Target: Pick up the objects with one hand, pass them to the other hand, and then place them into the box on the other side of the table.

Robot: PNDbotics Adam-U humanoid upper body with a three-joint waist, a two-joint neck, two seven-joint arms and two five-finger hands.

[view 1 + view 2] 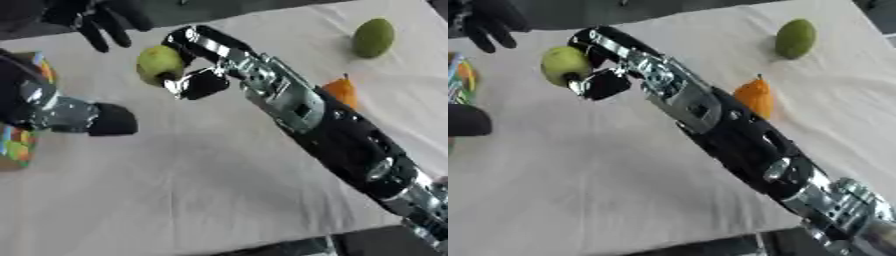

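left eye view: right hand curled round green apple above cloth, left hand fingers spread near far edge, box at left edge, right eye view: mango and orange fruit on table, bare cloth toward near edge

A staged test setup is suggested: a table draped in plain cloth (wrinkled), fruit props laid out, a colourful box at the edge.

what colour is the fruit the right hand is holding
Yellow-green fruit in the right hand; left eye view shows it best.
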